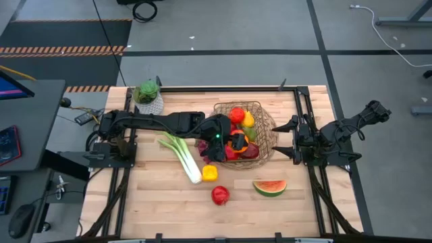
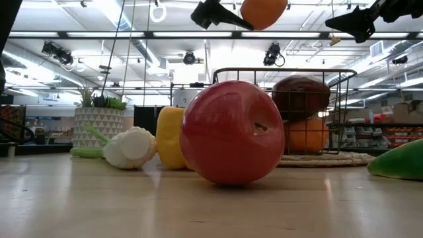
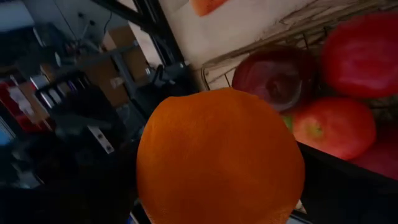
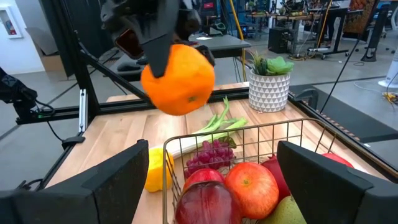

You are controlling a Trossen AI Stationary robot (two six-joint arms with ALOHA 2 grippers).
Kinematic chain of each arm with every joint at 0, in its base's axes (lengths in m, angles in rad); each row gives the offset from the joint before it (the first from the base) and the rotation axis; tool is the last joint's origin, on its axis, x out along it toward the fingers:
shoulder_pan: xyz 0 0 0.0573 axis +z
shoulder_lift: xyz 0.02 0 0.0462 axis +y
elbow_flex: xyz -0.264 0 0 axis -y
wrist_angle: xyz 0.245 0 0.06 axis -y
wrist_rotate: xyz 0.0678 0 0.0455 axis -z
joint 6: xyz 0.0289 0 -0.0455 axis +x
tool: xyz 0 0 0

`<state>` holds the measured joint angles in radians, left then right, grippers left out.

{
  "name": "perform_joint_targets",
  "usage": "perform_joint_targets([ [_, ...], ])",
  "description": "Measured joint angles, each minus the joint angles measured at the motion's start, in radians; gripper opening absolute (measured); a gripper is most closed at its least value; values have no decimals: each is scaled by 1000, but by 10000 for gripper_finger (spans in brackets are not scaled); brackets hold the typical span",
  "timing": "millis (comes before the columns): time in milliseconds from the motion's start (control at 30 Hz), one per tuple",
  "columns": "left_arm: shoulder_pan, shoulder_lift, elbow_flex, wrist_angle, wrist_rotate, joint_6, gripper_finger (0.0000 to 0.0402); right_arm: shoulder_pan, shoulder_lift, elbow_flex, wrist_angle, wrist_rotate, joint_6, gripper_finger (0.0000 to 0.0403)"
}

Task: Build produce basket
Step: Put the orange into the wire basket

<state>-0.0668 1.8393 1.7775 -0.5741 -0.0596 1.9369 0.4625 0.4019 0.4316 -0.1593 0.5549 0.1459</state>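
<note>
The left pincer (image 4: pixel 163 34) hung above the basket (image 1: pixel 266 131), pinching an orange (image 4: pixel 178 79) between its fingers, with the fruit clear of everything beneath it. The basket sat toward the 1 o'clock part of the desk (image 1: pixel 148 202) and was already heaped with a red apple (image 4: pixel 251 188), a dark red fruit (image 4: pixel 205 206) and others. The right pincer (image 1: pixel 291 138) waited at the basket's 3 o'clock rim, fingers spread and holding nothing.

The chief risk, as I judged it, was the release. The pile was already rounded, so an orange let go from that height could bounce off the apples and roll over the low wire rim onto the desk. It could also knock a perched fruit out on the 9 o'clock side, where the grapes (image 4: pixel 210 154) lay just outside the wire. A round, smooth orange held only by its sides might also slip early if the arm swung sideways.

Still out on the desk were the leek (image 1: pixel 182 155) at 9 o'clock of the basket, a yellow pepper (image 1: pixel 210 173), another apple (image 1: pixel 220 195) at 6 o'clock, and the watermelon slice (image 1: pixel 270 187) at 5 o'clock. The potted plant (image 1: pixel 148 96) stood at 11 o'clock, apart from the work.
</note>
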Motion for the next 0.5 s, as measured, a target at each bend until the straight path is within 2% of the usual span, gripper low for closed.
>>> perform_joint_targets([
  [333, -10, 0, 0, 1, 0, -24, 373, 0, 0, 0, 1, 0, -8, 358],
  [433, -2, 0, 0, 1, 11, -84, 373, 0, 0, 0, 1, 0, -8, 358],
  [500, 15, 0, 0, 0, 61, -181, 373, 0, 0, 0, 1, 0, -8, 358],
])
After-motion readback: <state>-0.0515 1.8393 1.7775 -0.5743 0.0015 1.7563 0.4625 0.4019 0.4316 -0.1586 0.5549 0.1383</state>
